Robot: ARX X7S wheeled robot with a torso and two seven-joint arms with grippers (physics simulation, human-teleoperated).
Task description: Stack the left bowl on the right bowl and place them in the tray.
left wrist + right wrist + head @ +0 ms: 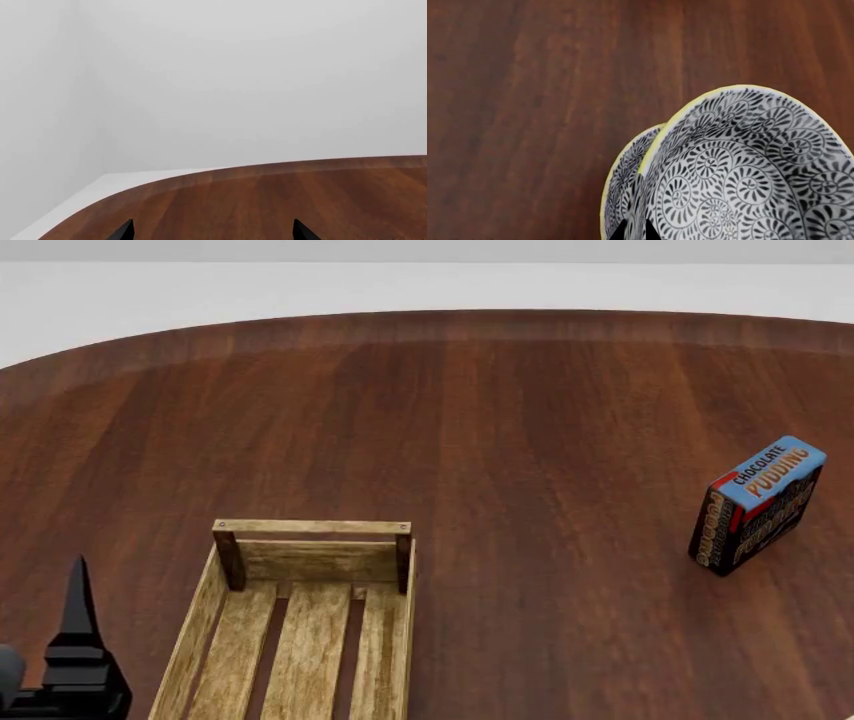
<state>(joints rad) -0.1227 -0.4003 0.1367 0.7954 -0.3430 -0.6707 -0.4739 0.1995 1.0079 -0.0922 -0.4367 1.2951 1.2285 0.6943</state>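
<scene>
One bowl fills the right claw (635, 231), clenched on its rim; lower level into the other bowl. Left claw (212, 231) released.

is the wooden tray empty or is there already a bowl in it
Empty as far as shown: the head view shows only bare slats in the tray; its near end is cut off. Both bowls appear only in the right wrist view.

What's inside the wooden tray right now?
Nothing shows inside the tray: only its bare slats in the head view. Its near end runs out of the picture, so that part cannot be seen. The bowls appear only in the right wrist view, one held over the other.
</scene>
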